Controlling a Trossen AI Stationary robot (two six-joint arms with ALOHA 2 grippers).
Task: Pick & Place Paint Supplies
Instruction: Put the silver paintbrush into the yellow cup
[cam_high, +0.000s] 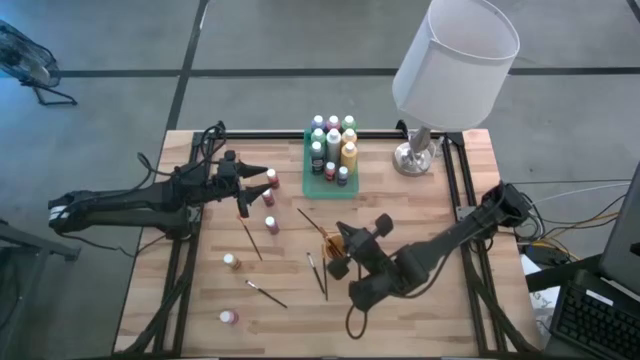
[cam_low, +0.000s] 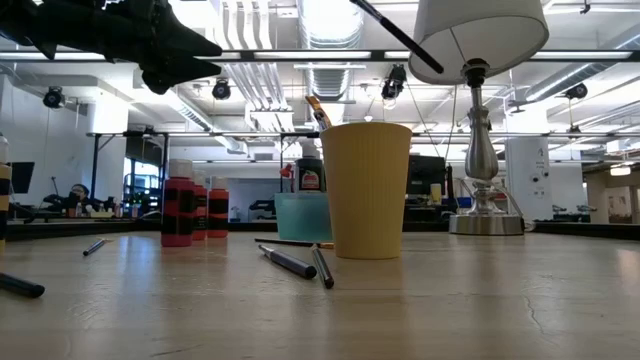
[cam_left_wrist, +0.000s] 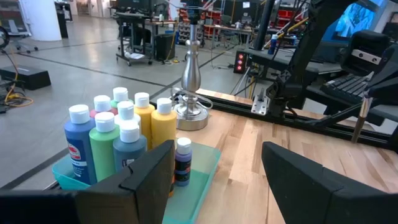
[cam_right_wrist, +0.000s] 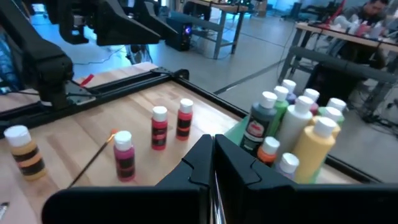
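Wooden table (cam_high: 420, 300) carries pale-capped paint bottles (cam_high: 332, 140) crowded upright in a green tray (cam_high: 312, 183), loose bottles (cam_high: 271, 224) and dark brushes (cam_high: 266, 293) lying nearby. Left gripper (cam_high: 268, 171), jaws wide, holds nothing beside the tray; right gripper (cam_high: 336, 250), jaws closed, sits at the cup (cam_low: 366, 188), contents indiscernible. The low view shows a brush tip (cam_low: 318, 110) above the rim.

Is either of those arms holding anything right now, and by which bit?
The right gripper pinches a thin paintbrush along its handle; exactly where cannot be told. The left gripper is open, empty.
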